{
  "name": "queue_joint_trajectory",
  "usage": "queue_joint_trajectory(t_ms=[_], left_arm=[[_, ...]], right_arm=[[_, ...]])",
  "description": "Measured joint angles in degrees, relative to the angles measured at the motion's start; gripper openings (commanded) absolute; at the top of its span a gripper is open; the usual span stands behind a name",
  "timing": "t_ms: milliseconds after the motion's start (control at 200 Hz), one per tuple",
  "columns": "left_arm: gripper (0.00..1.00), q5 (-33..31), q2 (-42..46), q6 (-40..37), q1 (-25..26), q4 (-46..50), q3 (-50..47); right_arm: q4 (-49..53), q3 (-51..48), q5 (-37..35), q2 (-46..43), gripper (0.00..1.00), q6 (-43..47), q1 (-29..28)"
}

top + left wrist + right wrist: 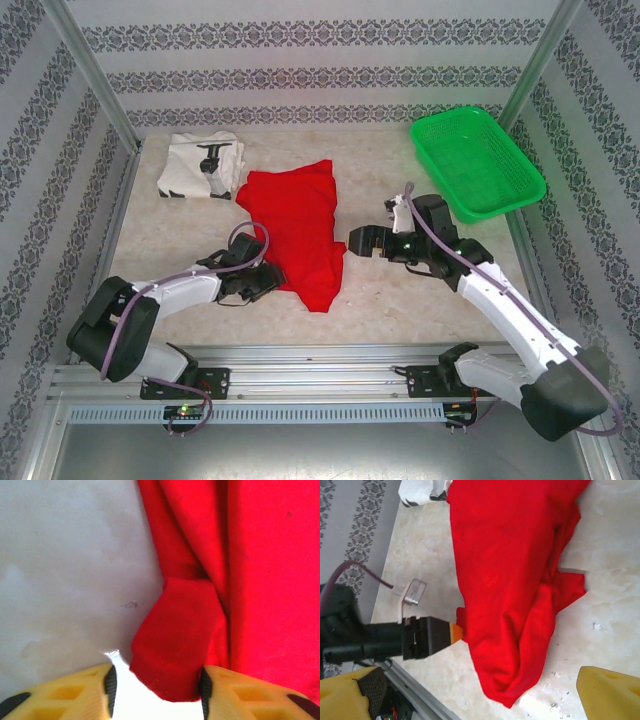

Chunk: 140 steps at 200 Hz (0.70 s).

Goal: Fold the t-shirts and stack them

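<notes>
In the top view a shirt [300, 230] lies mid-frame on the worktop [400, 300], with a second shirt [200, 165] just beside its upper-left corner. A basket [478, 165] sits at the upper right. The left pincer [266, 280] meets the shirt's lower-left edge, and the right pincer [357, 240] stands just beside its right edge.

Red t-shirt [300, 235] is matte, creased cloth. Table [400, 295] looks like smooth pale stone, basket [475, 160] is shiny green plastic mesh.
</notes>
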<state>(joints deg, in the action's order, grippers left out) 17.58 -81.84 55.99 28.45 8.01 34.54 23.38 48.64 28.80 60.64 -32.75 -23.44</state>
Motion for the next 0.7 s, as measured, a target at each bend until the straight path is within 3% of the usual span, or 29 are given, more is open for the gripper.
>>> queue_joint_trajectory(t_ms=[135,265,490,699], left_arm=[[0.25,-1.1,-1.9,-0.1,0.0,-0.4,1.7],[0.0,-1.8,-2.2,-1.5,0.0,0.7,5.0],[0.0,-2.6,2.7,-5.9,0.0,7.4,13.9],[0.0,-3.0,12.6,-9.9,0.0,16.3,24.0]], right_arm=[[0.0,-2.2,-0.7,-3.6,0.98,-1.0,-2.0],[0.2,-3.7,-1.6,-5.1,0.98,-1.8,-4.7],[0.3,-4.2,-2.6,-3.3,0.98,-3.0,-6.1],[-0.3,-4.0,-2.2,5.8,0.96,-4.3,-8.7]])
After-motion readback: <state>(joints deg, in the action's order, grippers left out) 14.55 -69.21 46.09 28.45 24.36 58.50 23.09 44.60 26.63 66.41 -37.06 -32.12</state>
